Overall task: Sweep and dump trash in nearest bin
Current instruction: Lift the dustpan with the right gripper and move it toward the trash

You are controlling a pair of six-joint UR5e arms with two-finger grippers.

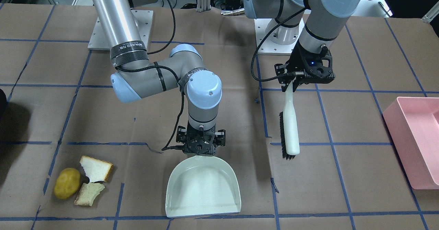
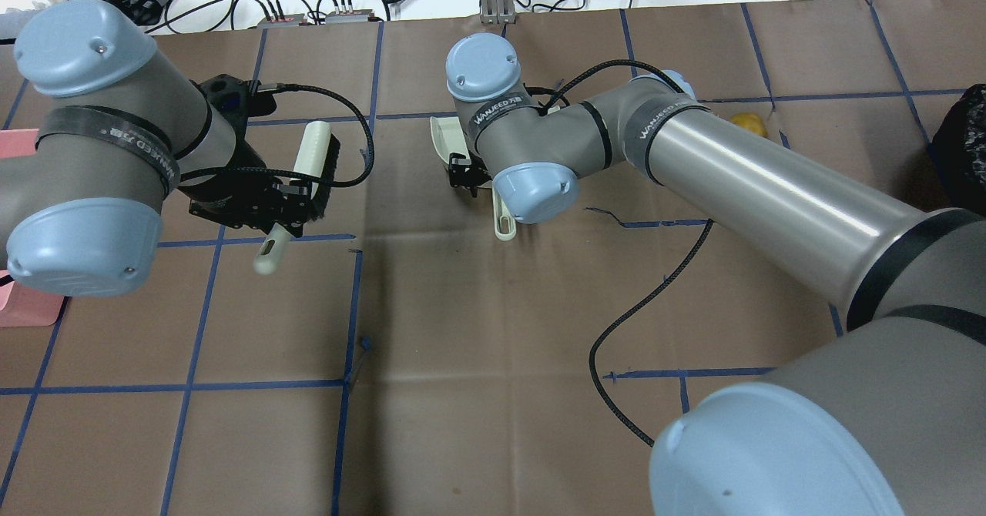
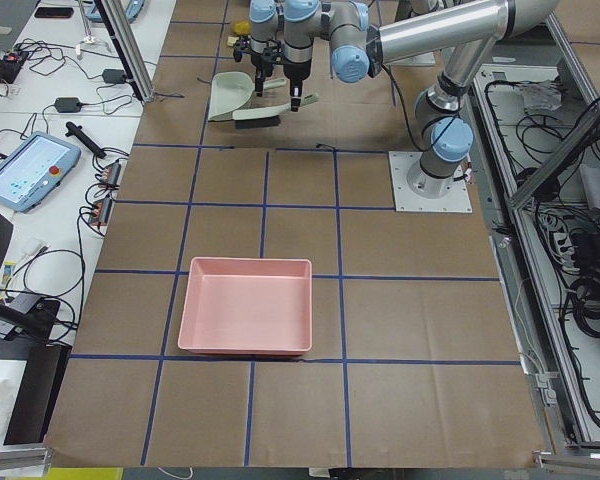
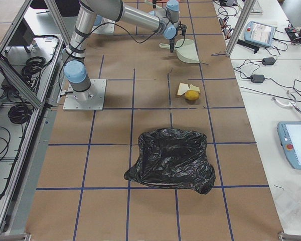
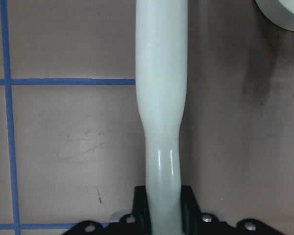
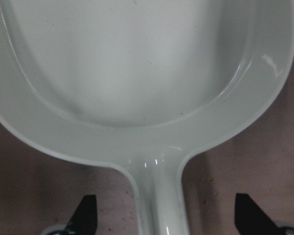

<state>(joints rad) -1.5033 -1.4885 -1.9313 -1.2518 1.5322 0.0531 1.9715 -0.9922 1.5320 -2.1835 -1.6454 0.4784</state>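
The left tool (image 1: 290, 82) is clamped on the white brush (image 1: 291, 123) by its handle; the right tool (image 1: 201, 152) stands wide apart astride the dustpan (image 1: 202, 188) handle, not gripping it.

A black band (image 2: 497, 118) on the right arm (image 2: 770, 185) is showing white letters reading "WANUEED", and a second band (image 2: 655, 121) further up that arm is repeating it. The left arm (image 2: 85, 77) is carrying the same word on its own band (image 2: 142, 154). The small characters after it are coming out too small to read.
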